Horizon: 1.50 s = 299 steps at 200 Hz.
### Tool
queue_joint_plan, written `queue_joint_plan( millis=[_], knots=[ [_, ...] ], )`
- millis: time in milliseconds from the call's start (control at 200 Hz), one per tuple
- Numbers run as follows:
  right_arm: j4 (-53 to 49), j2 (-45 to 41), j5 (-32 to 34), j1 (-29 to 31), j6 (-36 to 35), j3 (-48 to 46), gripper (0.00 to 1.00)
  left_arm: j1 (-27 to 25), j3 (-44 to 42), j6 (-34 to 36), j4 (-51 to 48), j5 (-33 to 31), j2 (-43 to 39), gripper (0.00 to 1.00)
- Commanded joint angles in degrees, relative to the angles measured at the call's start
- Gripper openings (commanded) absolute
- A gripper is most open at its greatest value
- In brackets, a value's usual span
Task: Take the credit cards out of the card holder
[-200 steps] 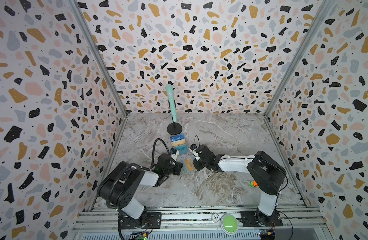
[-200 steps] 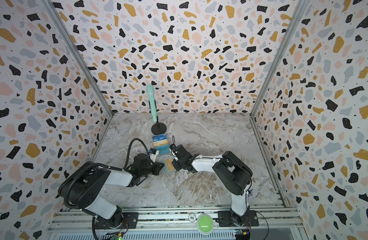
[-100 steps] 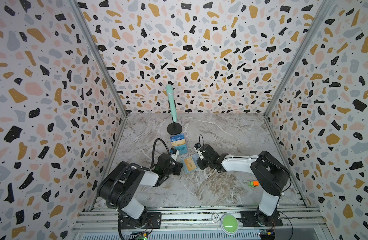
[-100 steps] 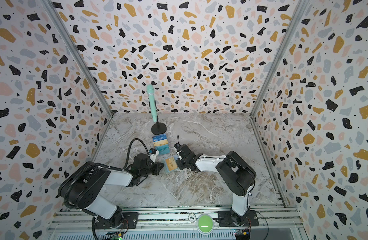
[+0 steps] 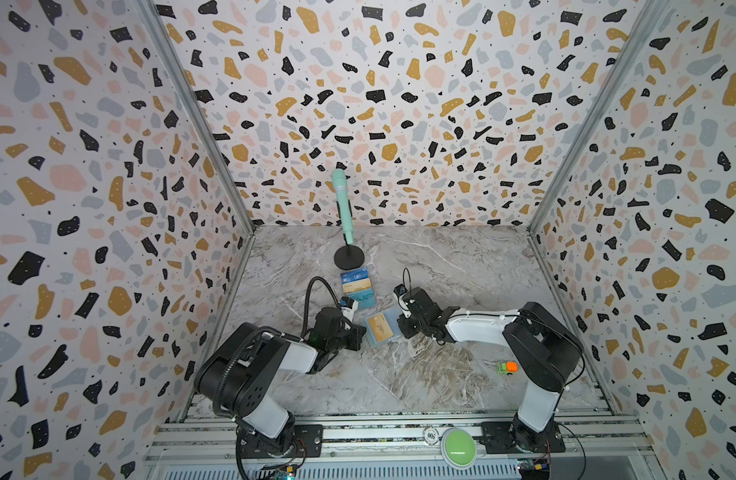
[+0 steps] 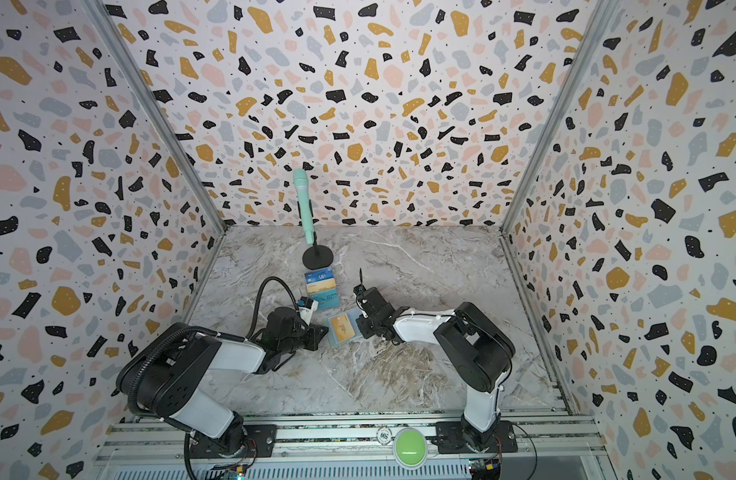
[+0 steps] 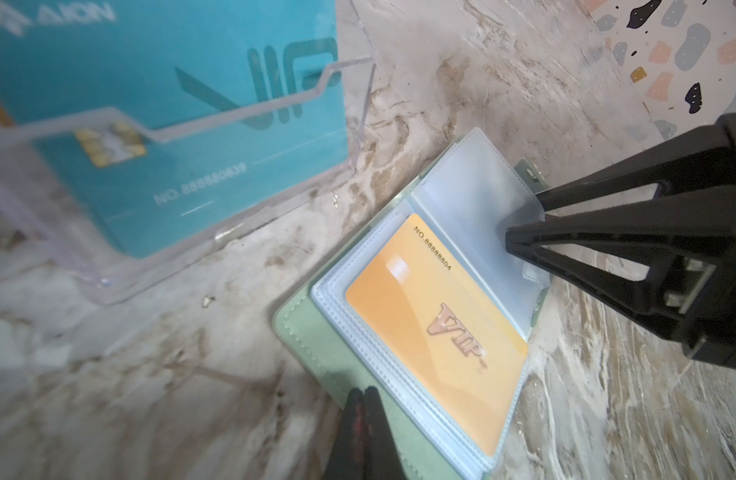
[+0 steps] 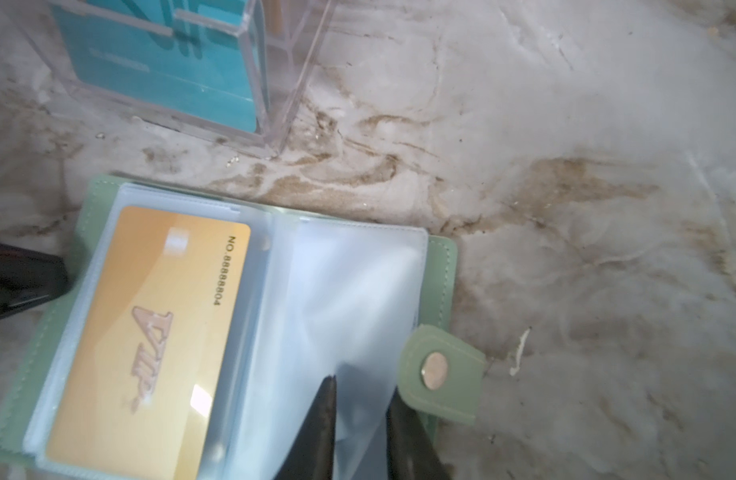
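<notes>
Between the two claws, in both top views: holder (image 5: 382, 329) (image 6: 343, 328), open and flat on the table (image 5: 399, 374). Left claw (image 5: 360, 332) (image 6: 325, 331) at one edge of it, right claw (image 5: 401, 327) (image 6: 360, 328) at the other edge. Gold card (image 5: 378, 326) inside, on the half nearer the left claw. Just past the left claw, further from the robot: clear stand (image 5: 357, 286) with more cards in it. Beyond that, a mint mic (image 5: 342, 203) on a round black foot. Well apart from the right claw, beside its arm in a top view: small orange and green toy (image 5: 506, 368).

In the left wrist view: left claw (image 7: 364, 428) shut tight, fingers pressed together, tip down at the green cover of the holder (image 7: 312, 345). Right past that tip, gold card (image 7: 436, 332) tucked in a see-through sleeve, marked VIP. Across the holder from it, right claw (image 7: 524, 216) with fingers a little apart and a loose page (image 7: 474, 199) between them. Off to one side of the left claw, stand (image 7: 233, 224) with a teal card (image 7: 171, 104) in it, near the holder but not touching.

In the right wrist view: right claw (image 8: 364, 415), two dark fingers (image 8: 326, 419) a little apart, loose page (image 8: 358, 299) in the gap, lifted in a soft curve. Just beside one finger, green snap tab (image 8: 441, 370) with a round stud. Past the page, gold card (image 8: 150, 332) in its sleeve. At the far edge of the holder (image 8: 445, 274), tip of the left claw (image 8: 46, 274).
</notes>
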Motion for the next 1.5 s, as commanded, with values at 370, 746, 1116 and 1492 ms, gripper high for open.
queue_joint_plan(
  millis=[370, 746, 1116, 1492],
  knots=[
    [-2.7, -4.6, 3.0, -2.1, 0.6, -1.4, 0.25, -0.4, -0.2, 0.8, -4.4, 0.0, 2.2, 0.0],
    [-5.4, -5.8, -1.3, -2.2, 0.1, 1.1, 0.27, -0.4, 0.2, 0.9, -4.5, -0.1, 2.5, 0.0],
    [-4.5, -3.3, -18.5, -2.7, 1.1, 3.7, 0.33, -0.4, 0.7, 1.1, -4.8, -0.1, 2.8, 0.0],
    [-1.0, 0.5, -30.4, -4.7, 5.5, 3.5, 0.33, -0.4, 2.0, 1.5, -5.8, -0.1, 3.0, 0.0]
  ],
)
